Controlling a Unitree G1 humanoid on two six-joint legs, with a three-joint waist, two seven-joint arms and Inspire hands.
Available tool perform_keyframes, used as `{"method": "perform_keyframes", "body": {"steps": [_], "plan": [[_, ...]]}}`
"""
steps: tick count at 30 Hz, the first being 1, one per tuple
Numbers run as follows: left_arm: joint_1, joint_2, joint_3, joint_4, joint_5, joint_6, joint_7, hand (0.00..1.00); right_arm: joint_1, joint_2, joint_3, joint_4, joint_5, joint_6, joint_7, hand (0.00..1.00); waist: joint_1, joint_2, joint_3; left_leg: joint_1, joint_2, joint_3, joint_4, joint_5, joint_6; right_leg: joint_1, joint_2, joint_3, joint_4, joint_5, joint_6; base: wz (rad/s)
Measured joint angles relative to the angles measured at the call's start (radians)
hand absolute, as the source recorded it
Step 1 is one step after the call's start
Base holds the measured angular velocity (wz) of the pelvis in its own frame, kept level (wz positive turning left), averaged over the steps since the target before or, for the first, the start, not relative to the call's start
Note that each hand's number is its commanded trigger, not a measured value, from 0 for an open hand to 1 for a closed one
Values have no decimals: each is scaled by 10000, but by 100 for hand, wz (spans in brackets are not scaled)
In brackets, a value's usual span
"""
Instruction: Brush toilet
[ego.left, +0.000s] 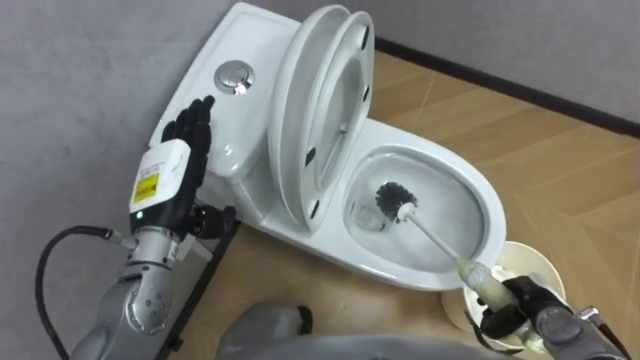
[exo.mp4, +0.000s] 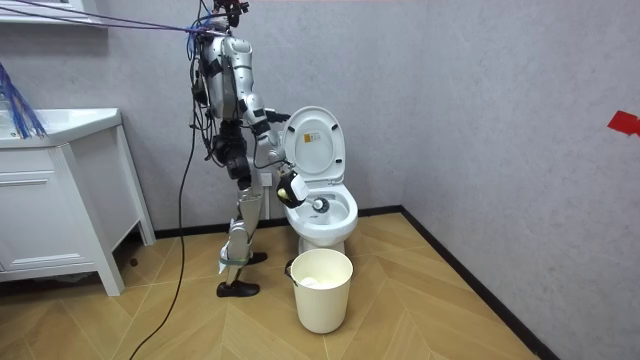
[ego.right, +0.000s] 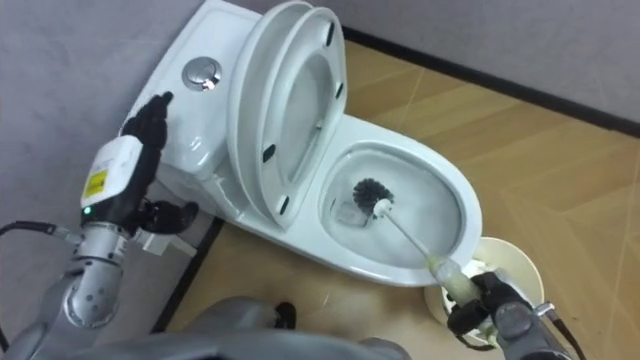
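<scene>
At the left, the left robot hand (ego.left: 190, 135) was seen with its dark fingers held straight and close together, lying over the left edge of the cistern (ego.left: 250, 35). Whether it actually touched the lid could not be told. A round metal flush button (ego.left: 234, 76) was set in the top of the cistern, just beside the fingertips. Next to it, the seat and lid (ego.left: 295, 130) were raised together and leaned back against the cistern.

Further right, the bowl (ego.left: 485, 205) was open, and the toilet brush (ego.left: 435, 240) was inside it. Its dark bristle head (ego.left: 396, 201) was placed low in the bowl, near the water, and its thin handle ran up over the front rim. The pale grip of the handle was held by the right robot hand (ego.left: 515, 305) at the lower right, with the fingers curled round it. Behind this hand a white bucket (ego.left: 540, 265) was standing on the wooden floor (ego.left: 560, 170).

In the room view a white cabinet (exo.mp4: 40, 200) was seen at the left. The robot was standing upright beside the toilet, on its left side in that view, and the bucket was in front of the bowl.
</scene>
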Motion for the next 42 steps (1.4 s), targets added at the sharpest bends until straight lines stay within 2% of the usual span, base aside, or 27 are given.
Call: {"method": "perform_keyframes", "body": {"steps": [3,5,7,12,14,17,21,23,24,27,29,31,35,40,42], "plan": [[-392,36,-82,596,199,44,28,0,-210,-56,0,142,-4,144,15,100,-66,2,6,-78,51,191,-16,0,4,-230,-15,247,131,1,-2,-17],[-720,76,-110,1308,502,151,175,0,-204,-127,0,70,-3,173,116,100,-289,23,1,-138,47,232,-14,-1,8,-275,-25,253,107,3,-4,-3],[-862,120,-126,1621,783,231,324,0,-140,-138,-1,76,-1,244,198,100,-367,28,-1,-134,64,266,-13,-3,11,-276,-21,270,99,5,-6,-2],[-1408,121,-120,2353,1058,363,458,0,-90,-206,-3,23,-85,471,271,100,-316,262,-34,-331,204,463,34,14,-8,-549,43,469,142,49,-79,-13],[-1854,120,-124,2846,1054,420,580,0,-276,-210,101,85,-96,539,221,100,-293,392,-19,-460,298,589,82,32,-14,-822,58,574,369,66,-109,-19],[-2482,121,-125,3653,1057,471,988,0,-745,-241,288,90,-352,556,-2,100,-242,392,29,-840,335,783,70,158,-10,-1420,7,706,812,59,-141,-25],[-2947,147,-133,3860,1065,419,1329,0,-1114,-376,599,120,-661,542,-201,100,-241,390,49,-1588,355,800,320,271,16,-2264,-43,719,1359,37,-242,-3],[-3541,187,-294,4195,1090,331,1606,0,-1362,-642,912,119,-750,556,-307,100,-3,402,142,-2083,452,843,552,365,53,-2922,-169,724,1892,-8,-309,-9],[-3659,224,-304,4238,1078,308,1673,0,-1464,-702,1006,118,-748,556,-334,100,17,379,176,-2246,465,844,607,374,56,-3103,-180,727,2029,-18,-326,-11],[-4229,703,-594,4420,1072,261,1992,0,-2072,-910,1493,126,-778,554,-522,100,7,298,292,-3035,471,777,1019,438,41,-3952,-288,704,2615,-145,-476,2],[-4733,1117,-938,4422,1046,242,2283,0,-2545,-1175,1855,95,-876,539,-689,100,26,339,365,-3862,489,670,1429,522,37,-4767,-348,616,3094,-242,-546,12],[-5075,1243,-1074,4426,1078,240,2430,0,-2879,-1392,2030,38,-1085,526,-744,100,175,359,372,-4404,493,676,1682,580,39,-5376,-444,640,3475,-279,-613,-3],[-5503,1284,-1400,4356,1081,298,2982,0,-3271,-1992,2648,-338,-1542,542,-1216,100,558,453,395,-5428,474,729,2276,582,52,-6481,-713,638,4398,-483,-740,0],[-5799,1538,-1865,4189,1043,546,3747,0,-4002,-2172,3334,-396,-2319,771,-1968,100,654,502,422,-6404,406,731,2837,579,66,-7499,-948,617,5236,-762,-857,10],[-5934,1541,-1963,4152,1022,566,3870,0,-4266,-2259,3476,-394,-2588,892,-2172,100,744,550,442,-6635,333,726,2883,587,58,-7762,-1046,560,5424,-823,-891,12]]}}
